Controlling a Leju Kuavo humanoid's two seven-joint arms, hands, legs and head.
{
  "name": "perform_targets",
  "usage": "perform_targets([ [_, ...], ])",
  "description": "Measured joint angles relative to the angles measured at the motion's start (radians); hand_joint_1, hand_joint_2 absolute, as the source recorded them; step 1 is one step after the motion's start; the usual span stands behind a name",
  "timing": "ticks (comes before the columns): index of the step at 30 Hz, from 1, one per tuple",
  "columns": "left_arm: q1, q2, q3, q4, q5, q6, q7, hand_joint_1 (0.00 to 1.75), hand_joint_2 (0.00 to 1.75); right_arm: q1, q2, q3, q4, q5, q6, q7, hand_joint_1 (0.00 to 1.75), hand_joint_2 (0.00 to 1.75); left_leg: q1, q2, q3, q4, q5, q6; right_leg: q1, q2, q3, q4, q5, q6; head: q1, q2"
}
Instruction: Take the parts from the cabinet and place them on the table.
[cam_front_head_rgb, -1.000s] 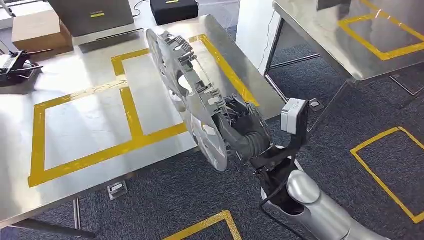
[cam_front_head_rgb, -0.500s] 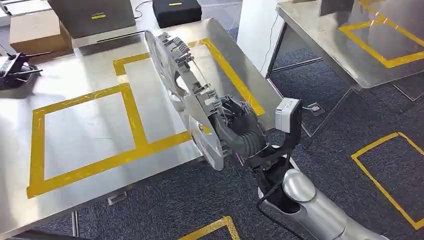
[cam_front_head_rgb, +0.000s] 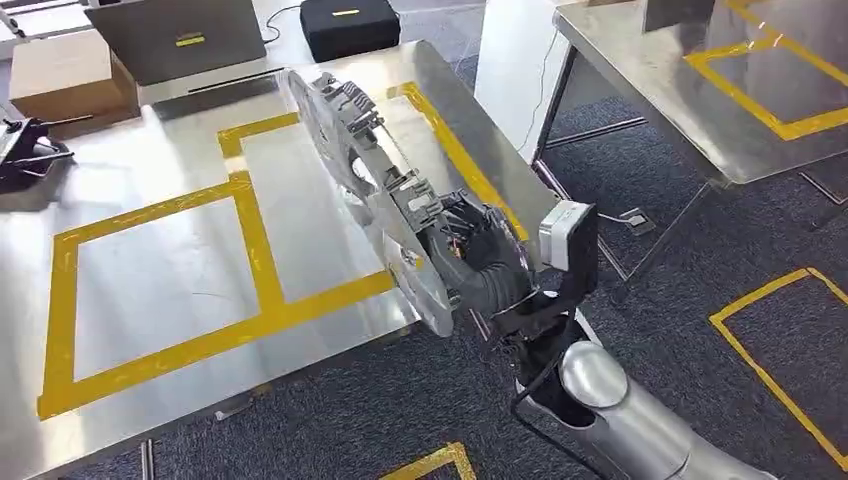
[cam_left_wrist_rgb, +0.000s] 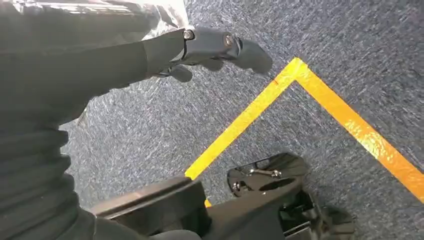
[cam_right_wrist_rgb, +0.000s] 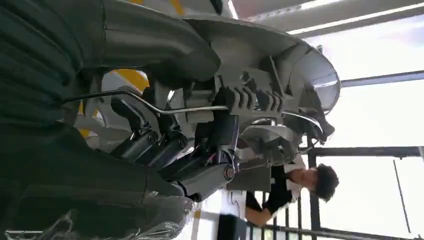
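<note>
step: we're mid-carry. The part (cam_front_head_rgb: 375, 190) is out of the cabinet by the look of it and hangs in the air over the near right corner of the table (cam_front_head_rgb: 150, 260), not set down yet.

right hand: our right hand (cam_front_head_rgb: 478, 255) grips the part by its ribbed back side, fingers (cam_right_wrist_rgb: 150, 145) hooked in among the clips and the wire ring.

left hand: our left hand (cam_left_wrist_rgb: 210, 47) hangs down over the carpet, holding nothing that we can see, fingers a bit spread.

next move: we'd guess bring it further left over one of the yellow tape boxes (cam_front_head_rgb: 160, 270), tip it flat, lower it, then let go. It's tilted on edge now, so it needs a turn first.

part look: round disc like a wheel cover, silver-grey plastic, smooth glossy face, busy webbed back.

table look: brushed shiny steel, reflective, probably slippery.

floor: dark blue-grey carpet (cam_front_head_rgb: 330, 410), rough weave.
</note>
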Motion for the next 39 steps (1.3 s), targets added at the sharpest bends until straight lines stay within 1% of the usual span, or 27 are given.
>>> perform_targets([
  [2, -0.002, 0.0, -0.004, 0.0, -0.014, 0.011, -0.013, 0.0, 1.75, -0.011, 0.0, 0.01, 0.005, 0.251, -0.073, 0.093, 1.75, 1.75, 0.0, 0.0, 0.003, -0.009, -0.001, -0.001, 0.0, -0.001, 0.0, 0.0, -0.003, -0.003, 0.0, 0.0],
  [4, -0.002, -0.001, -0.005, 0.0, -0.022, 0.018, -0.02, 0.0, 1.75, -0.02, 0.0, 0.018, 0.01, 0.422, -0.11, 0.156, 1.75, 1.75, 0.0, 0.0, 0.005, -0.015, -0.001, -0.003, 0.001, -0.003, -0.001, 0.0, -0.003, -0.006, 0.001, 0.0],
  [8, -0.002, -0.001, -0.012, 0.0, -0.029, 0.02, -0.026, 0.0, 1.75, -0.037, 0.003, 0.028, 0.018, 0.522, -0.123, 0.201, 1.75, 1.75, 0.0, 0.001, 0.008, -0.019, 0.0, -0.009, 0.001, -0.003, 0.0, 0.0, -0.003, -0.009, 0.001, 0.0],
  [10, -0.004, -0.002, -0.018, 0.0, -0.04, 0.02, -0.031, 0.0, 1.75, -0.048, 0.006, 0.034, 0.023, 0.64, -0.117, 0.253, 1.75, 1.75, 0.0, 0.001, 0.008, -0.019, 0.001, -0.01, 0.001, -0.003, 0.001, 0.0, -0.002, -0.011, 0.001, 0.0],
  [13, -0.007, -0.002, -0.027, 0.0, -0.049, 0.02, -0.034, 0.0, 1.75, -0.061, 0.012, 0.049, 0.029, 0.777, -0.096, 0.316, 1.75, 1.75, 0.0, 0.001, 0.009, -0.019, 0.001, -0.011, 0.001, -0.003, 0.002, 0.0, -0.001, -0.011, 0.001, 0.0],
  [16, -0.008, -0.003, -0.031, 0.0, -0.056, 0.019, -0.037, 0.0, 1.75, -0.078, 0.021, 0.065, 0.039, 0.946, -0.049, 0.392, 1.75, 1.75, -0.001, 0.001, 0.009, -0.019, 0.002, -0.011, 0.001, -0.003, 0.003, 0.0, -0.001, -0.011, 0.001, 0.0],
  [18, -0.011, -0.003, -0.034, 0.0, -0.064, 0.018, -0.037, 0.0, 1.75, -0.088, 0.026, 0.073, 0.045, 1.027, -0.015, 0.427, 1.75, 1.75, -0.001, 0.001, 0.01, -0.019, 0.002, -0.012, 0.001, -0.003, 0.004, -0.001, -0.001, -0.011, 0.001, 0.0],
  [20, -0.014, -0.004, -0.039, 0.0, -0.072, 0.018, -0.037, 0.0, 1.75, -0.097, 0.036, 0.084, 0.055, 1.068, 0.008, 0.444, 1.75, 1.75, -0.001, 0.001, 0.01, -0.019, 0.002, -0.012, 0.001, -0.004, 0.005, -0.001, -0.001, -0.011, 0.001, 0.0],
  [23, -0.019, -0.004, -0.048, 0.0, -0.084, 0.017, -0.034, 0.0, 1.75, -0.11, 0.046, 0.096, 0.077, 1.097, 0.052, 0.46, 1.75, 1.75, -0.001, 0.001, 0.01, -0.019, 0.002, -0.012, 0.0, -0.003, 0.006, -0.001, -0.001, -0.011, 0.001, 0.0],
  [27, -0.03, -0.005, -0.055, 0.0, -0.105, 0.004, -0.021, 0.0, 1.75, -0.133, 0.067, 0.113, 0.124, 1.105, 0.139, 0.471, 1.75, 1.75, -0.001, 0.001, 0.01, -0.019, 0.002, -0.011, 0.0, -0.003, 0.006, -0.002, -0.001, -0.011, 0.001, 0.0],
  [28, -0.032, -0.005, -0.056, 0.0, -0.107, 0.0, -0.018, 0.0, 1.75, -0.139, 0.073, 0.119, 0.14, 1.105, 0.152, 0.471, 1.75, 1.75, -0.001, 0.001, 0.01, -0.019, 0.002, -0.011, 0.0, -0.003, 0.006, -0.002, -0.001, -0.011, 0.001, 0.0],
  [35, -0.048, -0.011, -0.074, 0.0, -0.138, -0.016, -0.005, 0.0, 1.75, -0.179, 0.123, 0.164, 0.27, 1.098, 0.243, 0.444, 1.75, 1.75, -0.001, 0.001, 0.01, -0.019, 0.002, -0.011, 0.0, -0.004, 0.006, -0.002, -0.001, -0.011, 0.001, 0.0],
  [39, -0.051, -0.016, -0.079, 0.0, -0.151, -0.024, 0.0, 0.0, 1.75, -0.193, 0.154, 0.189, 0.35, 1.084, 0.272, 0.417, 1.75, 1.75, -0.001, 0.001, 0.011, -0.019, 0.002, -0.012, 0.0, -0.003, 0.006, -0.002, -0.001, -0.011, 0.0, 0.0],
])
